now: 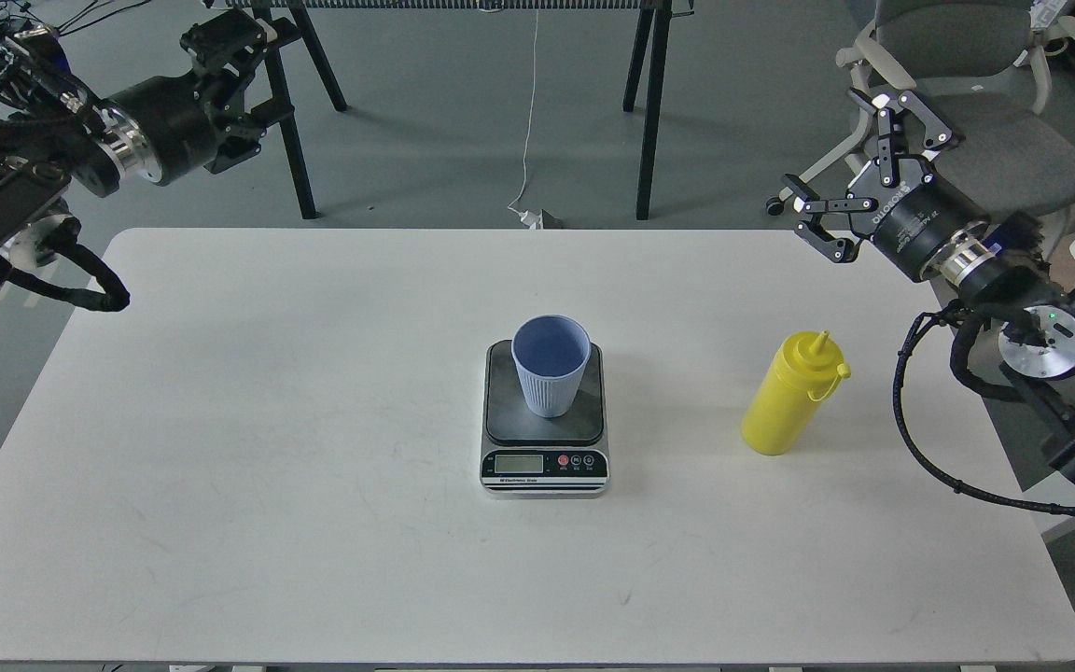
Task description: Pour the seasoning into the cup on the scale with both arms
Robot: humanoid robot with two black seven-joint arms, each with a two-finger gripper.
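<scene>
The light blue ribbed cup [551, 366] stands upright on the dark plate of the scale [545, 464] at the middle of the white table [267, 448]. The yellow seasoning bottle [789, 399] stands upright to the right of the scale, with its cap hanging at its side. My right gripper [838, 159] is open and empty. It hangs above the table's far right edge, up and behind the bottle and well apart from it. My left gripper [253, 86] is open and empty beyond the table's far left corner, far from the cup.
A grey office chair [976, 121] stands behind my right arm. Black trestle legs [649, 112] and a white cable [528, 112] are on the floor behind the table. My right arm's black cable [911, 439] loops over the table's right edge.
</scene>
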